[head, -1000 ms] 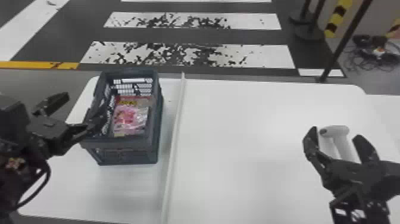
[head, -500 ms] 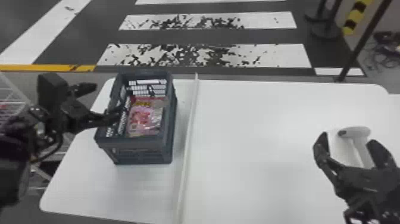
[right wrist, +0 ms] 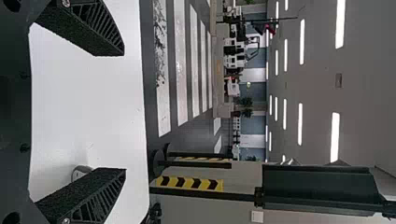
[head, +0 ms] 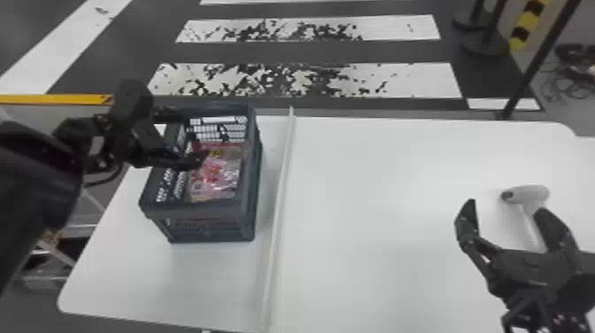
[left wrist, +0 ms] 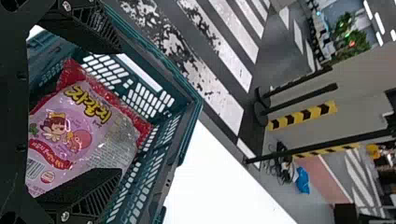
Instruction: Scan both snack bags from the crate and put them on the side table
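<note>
At the left of the head view, the jaws of my left gripper (head: 188, 138) are spread over the crate (head: 201, 211), with a pink and red snack bag (head: 219, 177) lying inside it, left of the frame's centre. At the lower right, the jaws of my right gripper (head: 507, 210) also stand apart, near the white scanner (head: 533, 194) on the table (head: 376, 230). A thin pale strip (head: 280, 186) runs just beside the crate, and striped floor (head: 310, 79) spans the top.
</note>
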Available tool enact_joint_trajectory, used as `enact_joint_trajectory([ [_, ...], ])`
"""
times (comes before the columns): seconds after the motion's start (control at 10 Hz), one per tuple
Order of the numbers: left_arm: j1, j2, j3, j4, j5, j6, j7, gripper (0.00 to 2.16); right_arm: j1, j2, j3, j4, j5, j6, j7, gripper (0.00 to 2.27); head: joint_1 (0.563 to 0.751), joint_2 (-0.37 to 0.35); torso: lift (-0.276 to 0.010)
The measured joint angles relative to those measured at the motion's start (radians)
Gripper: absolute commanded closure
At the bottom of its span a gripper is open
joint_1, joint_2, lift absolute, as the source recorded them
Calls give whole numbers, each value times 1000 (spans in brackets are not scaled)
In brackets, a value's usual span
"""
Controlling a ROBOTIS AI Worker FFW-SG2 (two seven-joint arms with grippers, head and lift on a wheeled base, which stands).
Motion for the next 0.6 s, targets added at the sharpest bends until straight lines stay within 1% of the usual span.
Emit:
enact_joint_trajectory([
  [0.1,-79,-4,-77,73,-37,-1,-36,97,6,0,-1,-6,1,1,-1,39,695,72,-87],
  [0.2,-136,-18,-131,133,-72,0,-58,97,10,0,-3,-11,1,2,-1,39,695,64,-87],
  [0.3,-193,-46,-184,201,-112,-4,-80,97,14,-2,-7,-14,1,3,-1,39,695,58,-87],
  [0.4,-228,-89,-201,254,-168,-11,-121,97,14,-4,-9,-15,-1,4,-1,39,695,41,-87],
  [0.5,-244,-133,-204,298,-237,-16,-148,97,5,-8,-6,-16,-4,12,-1,39,695,30,-87],
  [0.6,-246,-153,-207,326,-272,-17,-162,97,-5,-14,0,-15,-9,21,-1,39,695,32,-87],
])
